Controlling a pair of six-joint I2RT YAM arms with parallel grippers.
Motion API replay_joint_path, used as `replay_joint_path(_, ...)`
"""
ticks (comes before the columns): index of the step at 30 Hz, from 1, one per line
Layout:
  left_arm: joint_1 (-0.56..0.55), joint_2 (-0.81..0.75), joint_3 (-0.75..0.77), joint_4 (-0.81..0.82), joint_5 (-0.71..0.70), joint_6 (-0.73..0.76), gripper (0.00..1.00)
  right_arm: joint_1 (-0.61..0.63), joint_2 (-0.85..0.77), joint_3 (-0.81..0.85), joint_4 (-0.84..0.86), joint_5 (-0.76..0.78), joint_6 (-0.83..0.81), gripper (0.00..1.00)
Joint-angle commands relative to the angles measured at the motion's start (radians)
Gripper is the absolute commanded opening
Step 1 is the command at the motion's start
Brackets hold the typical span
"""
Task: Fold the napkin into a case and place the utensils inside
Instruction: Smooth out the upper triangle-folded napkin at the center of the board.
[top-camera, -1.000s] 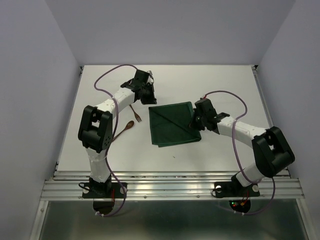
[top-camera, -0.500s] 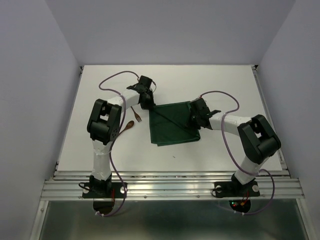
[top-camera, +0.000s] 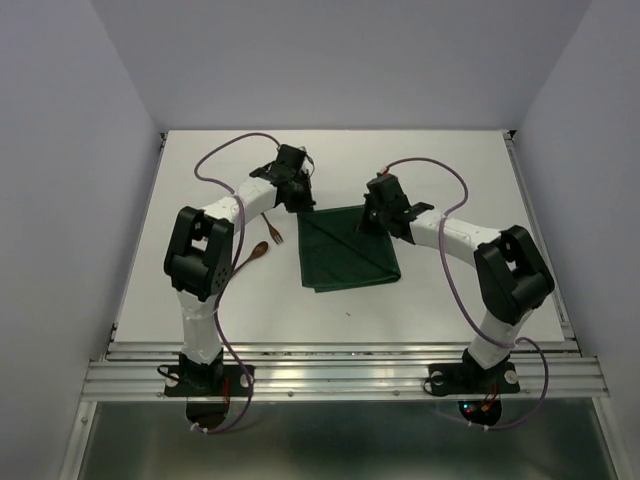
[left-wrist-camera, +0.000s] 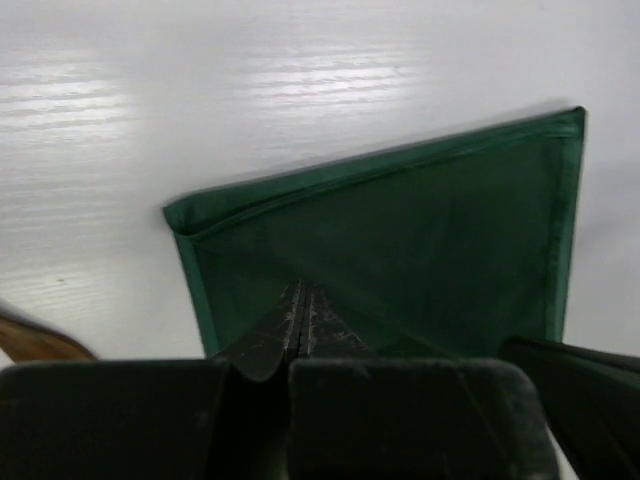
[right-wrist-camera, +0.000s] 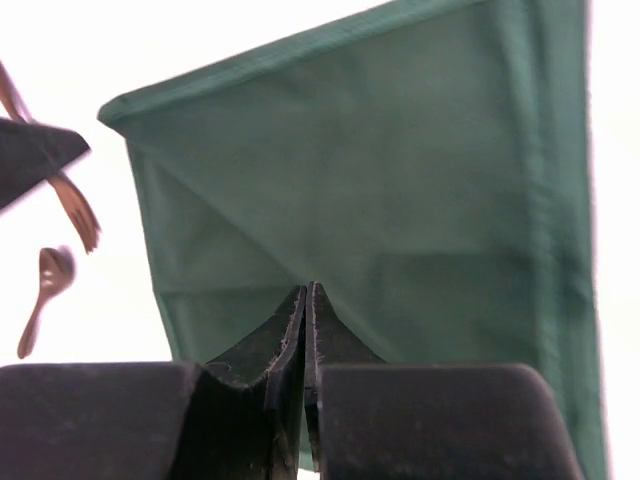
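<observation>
The dark green napkin (top-camera: 345, 250) lies folded flat on the white table, with a diagonal crease showing (right-wrist-camera: 400, 180). My left gripper (top-camera: 297, 196) hovers at its far left corner, fingers pressed together with nothing between them (left-wrist-camera: 303, 288). My right gripper (top-camera: 371, 216) is at the far right corner, also shut and empty, its tips over the cloth (right-wrist-camera: 308, 289). The wooden fork (top-camera: 272, 231) and wooden spoon (top-camera: 253, 254) lie on the table just left of the napkin, and both show in the right wrist view: fork (right-wrist-camera: 76, 212), spoon (right-wrist-camera: 44, 283).
White walls enclose the table on three sides. Purple cables loop above both arms (top-camera: 225, 152). An aluminium rail (top-camera: 340, 370) runs along the near edge by the arm bases. A brown wooden end (left-wrist-camera: 35, 342) shows at the left wrist view's lower left.
The right gripper has travelled from the napkin's right side up to its far right corner. The left gripper dipped toward the far left corner and drew back slightly. The napkin and utensils have not moved.
</observation>
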Motion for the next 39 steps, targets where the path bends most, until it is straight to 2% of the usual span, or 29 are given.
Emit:
replay_joint_path(1, -0.042, -0.062, -0.031, 0.01, 0.095, -0.028, 0.0, 0.023, 0.098, 0.074, 0.047, -0.033, -0.001, 0.05)
replay_joint_path(4, -0.063, -0.035, -0.046, 0.037, 0.14, -0.048, 0.0, 0.023, 0.173, 0.113, 0.061, -0.061, 0.023, 0.06)
replay_joint_path(10, -0.071, 0.03, -0.06, 0.094, 0.188, -0.069, 0.0, 0.023, 0.221, 0.116, 0.08, -0.096, 0.034, 0.05)
replay_joint_path(14, -0.071, 0.064, -0.054, 0.103, 0.201, -0.069, 0.0, 0.023, 0.178, 0.107, 0.069, -0.085, 0.028, 0.05)
replay_joint_path(19, -0.072, 0.059, -0.038, 0.083, 0.191, -0.056, 0.0, 0.023, 0.045, 0.078, 0.035, -0.018, 0.011, 0.06)
replay_joint_path(26, -0.072, -0.033, -0.067, 0.057, 0.154, -0.034, 0.0, 0.023, -0.107, -0.082, -0.017, 0.037, 0.016, 0.07)
replay_joint_path(29, -0.072, -0.022, -0.072, 0.048, 0.129, -0.019, 0.0, 0.023, -0.146, -0.169, -0.026, 0.066, 0.04, 0.08)
replay_joint_path(34, -0.081, 0.022, -0.077, 0.051, 0.128, -0.014, 0.0, 0.023, -0.108, -0.24, -0.023, 0.099, 0.06, 0.08)
replay_joint_path(39, -0.098, -0.016, -0.083, 0.054, 0.111, -0.014, 0.0, 0.023, -0.112, -0.252, -0.017, 0.076, 0.056, 0.06)
